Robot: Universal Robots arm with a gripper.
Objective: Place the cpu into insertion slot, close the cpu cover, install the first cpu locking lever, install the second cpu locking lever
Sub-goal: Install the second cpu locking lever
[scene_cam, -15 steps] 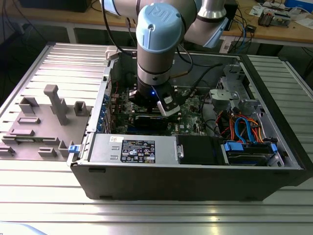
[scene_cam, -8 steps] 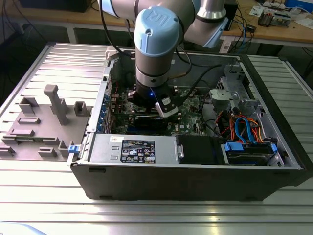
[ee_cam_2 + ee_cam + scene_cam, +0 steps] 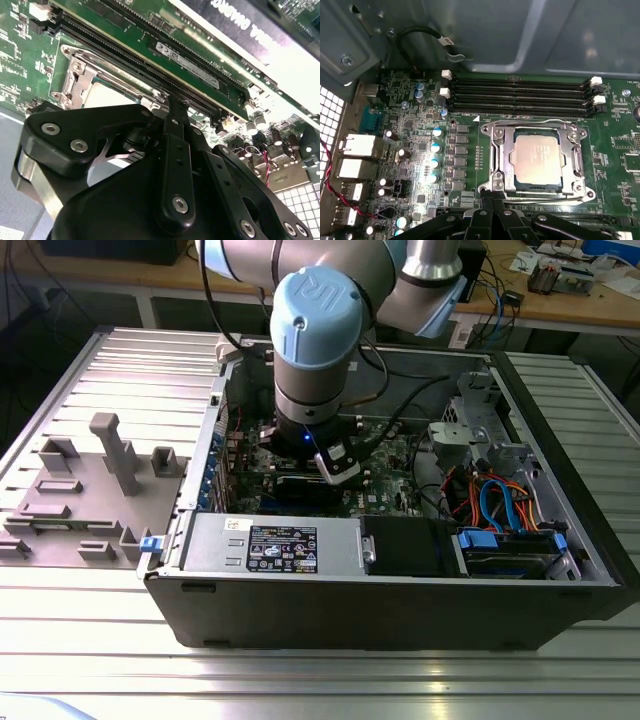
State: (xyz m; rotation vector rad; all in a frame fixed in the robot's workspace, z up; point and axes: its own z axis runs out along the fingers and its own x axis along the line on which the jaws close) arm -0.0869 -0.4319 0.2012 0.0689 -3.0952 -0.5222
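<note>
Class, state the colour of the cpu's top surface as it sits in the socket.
Silver-grey, a plain metal top on the cpu, seen best in the first wrist view.

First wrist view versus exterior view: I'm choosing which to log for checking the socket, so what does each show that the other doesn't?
The first wrist view alone shows the cpu seated in the insertion slot, with the cpu cover framing it, and the memory slots.

The exterior view alone shows the whole computer case, the grey fixture tray and the arm's blue-capped wrist.

Both show the green motherboard.
</note>
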